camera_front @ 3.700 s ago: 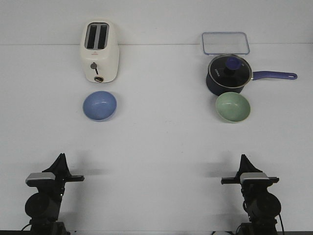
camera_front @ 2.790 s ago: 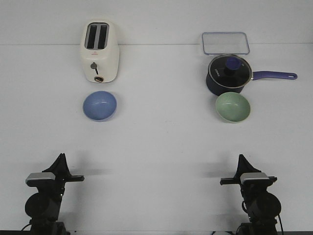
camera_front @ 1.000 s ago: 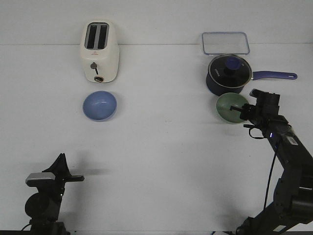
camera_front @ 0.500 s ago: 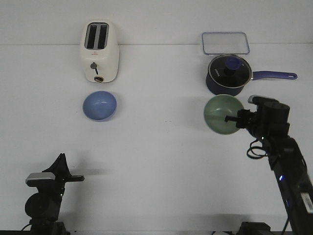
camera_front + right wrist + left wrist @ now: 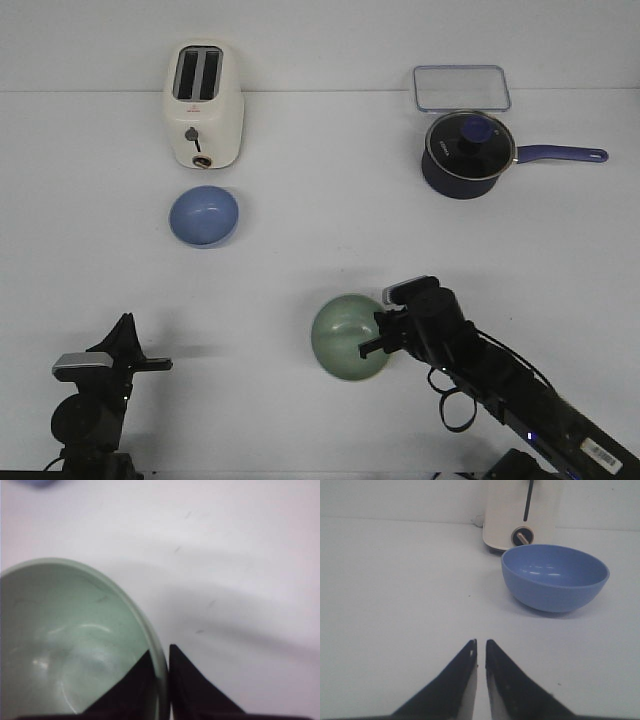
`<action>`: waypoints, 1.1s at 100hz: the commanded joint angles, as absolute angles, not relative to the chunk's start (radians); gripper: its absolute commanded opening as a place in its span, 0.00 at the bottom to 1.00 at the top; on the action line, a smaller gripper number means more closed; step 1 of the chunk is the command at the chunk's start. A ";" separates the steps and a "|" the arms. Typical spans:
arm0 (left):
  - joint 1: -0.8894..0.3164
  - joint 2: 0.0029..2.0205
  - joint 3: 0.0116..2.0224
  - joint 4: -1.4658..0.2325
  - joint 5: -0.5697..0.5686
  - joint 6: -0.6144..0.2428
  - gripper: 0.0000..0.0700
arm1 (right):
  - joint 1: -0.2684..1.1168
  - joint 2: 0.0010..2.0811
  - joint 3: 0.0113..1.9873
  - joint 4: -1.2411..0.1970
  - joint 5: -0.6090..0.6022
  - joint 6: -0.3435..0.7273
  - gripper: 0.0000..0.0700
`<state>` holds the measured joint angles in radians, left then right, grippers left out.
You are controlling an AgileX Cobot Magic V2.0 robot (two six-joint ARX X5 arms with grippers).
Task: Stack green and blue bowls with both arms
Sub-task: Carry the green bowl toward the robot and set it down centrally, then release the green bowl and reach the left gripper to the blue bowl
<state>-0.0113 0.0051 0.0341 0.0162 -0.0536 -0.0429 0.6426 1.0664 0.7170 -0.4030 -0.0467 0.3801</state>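
Observation:
The pale green bowl (image 5: 349,337) hangs over the near middle of the table, its rim pinched by my right gripper (image 5: 381,337). In the right wrist view one finger is inside the green bowl (image 5: 65,645) and one outside, the gripper (image 5: 161,655) shut on the rim. The blue bowl (image 5: 204,215) sits upright on the table in front of the toaster, far left. My left gripper (image 5: 125,330) rests at the near left, shut and empty. In the left wrist view the blue bowl (image 5: 555,583) lies ahead of the closed gripper (image 5: 481,644), well apart.
A cream toaster (image 5: 204,104) stands behind the blue bowl. A dark navy saucepan (image 5: 468,153) with glass lid and long handle is at the far right, with a clear lidded container (image 5: 461,88) behind it. My right arm (image 5: 520,400) stretches across the near right.
My right arm went out to the green bowl by the saucepan, shut on its rim, lifted it and carried it toward the near middle. The left arm and blue bowl have not moved.

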 commanded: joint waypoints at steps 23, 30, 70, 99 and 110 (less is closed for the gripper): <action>-0.010 0.003 0.015 0.031 -0.052 -0.038 0.02 | 0.707 1.221 0.718 -0.321 -0.008 0.418 0.00; -0.010 0.003 0.015 0.031 -0.052 -0.038 0.02 | 0.707 1.249 0.718 -0.321 0.012 0.417 0.00; -0.010 0.003 0.015 0.032 -0.052 -0.192 0.02 | 0.698 1.251 0.721 -0.318 0.008 0.394 0.53; -0.010 0.004 0.026 0.105 -0.051 -0.377 0.02 | 0.699 0.874 0.720 -0.414 0.046 0.324 0.53; -0.010 0.046 0.088 0.102 -0.051 -0.448 0.02 | 0.722 0.739 0.719 -0.433 0.080 0.324 0.53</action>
<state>-0.0113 0.0143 0.0441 0.0887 -0.0532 -0.3607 0.7032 0.7841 0.7151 -0.4320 0.0628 0.3382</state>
